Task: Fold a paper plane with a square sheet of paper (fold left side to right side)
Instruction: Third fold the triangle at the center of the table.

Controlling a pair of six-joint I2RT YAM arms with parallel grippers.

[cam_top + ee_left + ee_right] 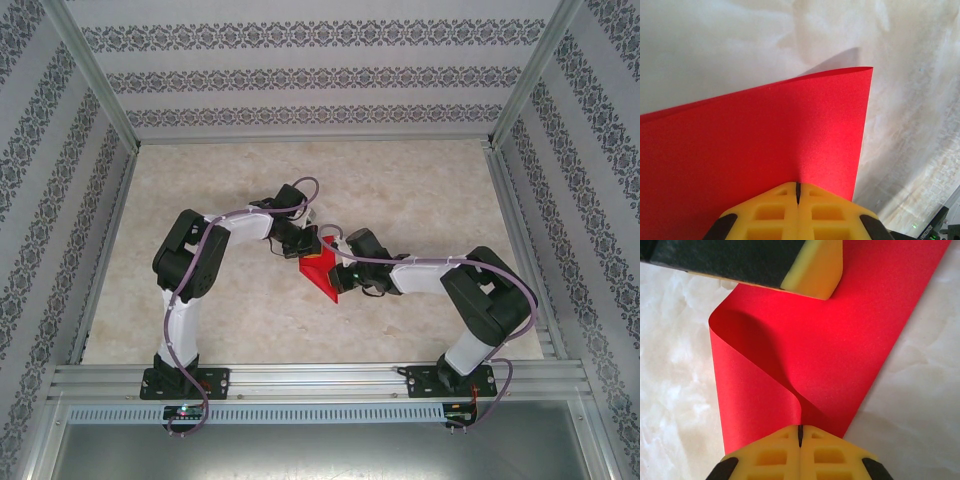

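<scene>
Surface (pixel 420 190): pale, marbled. Square sheet of paper (pixel 322 275) sits mid-surface, red, one side curled over in soft loop, no crease pressed yet. Left end effector (pixel 798 185) pinched tight on raised edge, probably to carry that side across. Right end effector (pixel 800 429) pinched tight on near edge where loop starts, probably anchoring fold line.

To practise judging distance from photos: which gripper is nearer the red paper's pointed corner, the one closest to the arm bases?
Right. The right gripper clamps the red paper just beside its pointed corner. The left gripper clamps the far edge, further from that corner.
</scene>
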